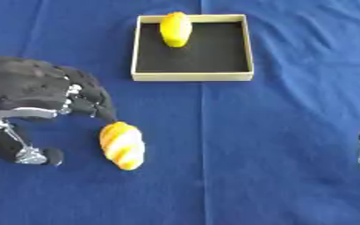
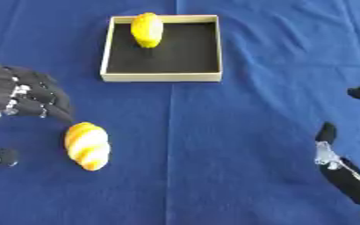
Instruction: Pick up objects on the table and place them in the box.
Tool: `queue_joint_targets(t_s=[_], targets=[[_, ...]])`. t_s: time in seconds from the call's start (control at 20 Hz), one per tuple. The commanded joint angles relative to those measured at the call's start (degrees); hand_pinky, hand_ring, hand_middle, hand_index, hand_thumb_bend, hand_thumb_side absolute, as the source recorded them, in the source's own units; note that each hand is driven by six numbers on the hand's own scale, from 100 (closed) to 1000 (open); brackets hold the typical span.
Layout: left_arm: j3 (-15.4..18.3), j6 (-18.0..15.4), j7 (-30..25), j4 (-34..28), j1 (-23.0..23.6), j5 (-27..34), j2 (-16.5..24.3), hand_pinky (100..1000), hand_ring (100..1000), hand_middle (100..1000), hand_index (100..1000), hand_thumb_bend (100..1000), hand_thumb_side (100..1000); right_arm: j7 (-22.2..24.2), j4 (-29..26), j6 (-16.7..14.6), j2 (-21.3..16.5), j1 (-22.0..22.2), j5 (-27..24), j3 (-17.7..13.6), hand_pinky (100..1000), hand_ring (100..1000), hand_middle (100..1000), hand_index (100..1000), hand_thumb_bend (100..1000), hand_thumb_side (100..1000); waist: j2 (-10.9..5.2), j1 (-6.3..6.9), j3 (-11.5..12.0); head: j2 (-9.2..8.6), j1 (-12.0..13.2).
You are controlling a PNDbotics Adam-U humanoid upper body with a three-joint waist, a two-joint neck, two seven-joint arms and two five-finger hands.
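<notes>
One box (image 1: pixel 192 76). One yellow lemon-like fruit (image 1: pixel 175 29) inside the box; one orange striped bread roll (image 1: pixel 122 145) outside the box. Two hands, left hand (image 1: pixel 37 94) and right hand (image 2: pixel 343 169).

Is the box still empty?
No, a yellow lemon-like object already lies inside the box, against its far wall.
</notes>
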Motion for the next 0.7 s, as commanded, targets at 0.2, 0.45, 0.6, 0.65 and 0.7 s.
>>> queue_joint_targets(t_s=[0.2,0.45,0.6,0.65,0.7], targets=[[-1.3,-7.5,-7.1,3.0,-1.1,-0.2,-1.5,960,919,853,933,375,100,-2.4,-0.9,-1.6,-0.4,-0.3,-1.2,0.0,789,969,738,902,100,303,-0.99,0.13,-0.2,-0.14,0.2],[-2.6,-7.5,-7.1,5.9,-1.7,-0.7,-4.1,960,913,843,926,335,100,-2.4,-0.9,-1.1,-0.1,-0.5,-2.0,0.3,789,976,736,904,100,325,-0.89,0.21,-0.5,-0.10,0.3],[-3.4,-7.8,-7.1,7.6,-1.9,-1.2,-5.3,958,904,830,914,304,101,-2.4,-0.9,-0.7,0.1,-0.6,-2.4,0.5,788,979,736,905,100,334,-0.79,0.23,-0.7,-0.07,0.4],[-3.5,-8.0,-7.1,7.9,-1.9,-1.2,-5.5,957,901,827,912,300,100,-2.4,-0.9,-0.6,0.3,-0.6,-2.4,0.6,788,980,736,905,100,336,-0.74,0.25,-0.7,-0.06,0.5],[-3.6,-8.1,-7.1,8.0,-1.9,-0.9,-5.7,952,890,812,900,281,100,-2.4,-0.9,-0.5,0.4,-0.7,-2.6,0.6,788,982,735,906,100,342,-0.69,0.26,-0.7,-0.04,0.4]])
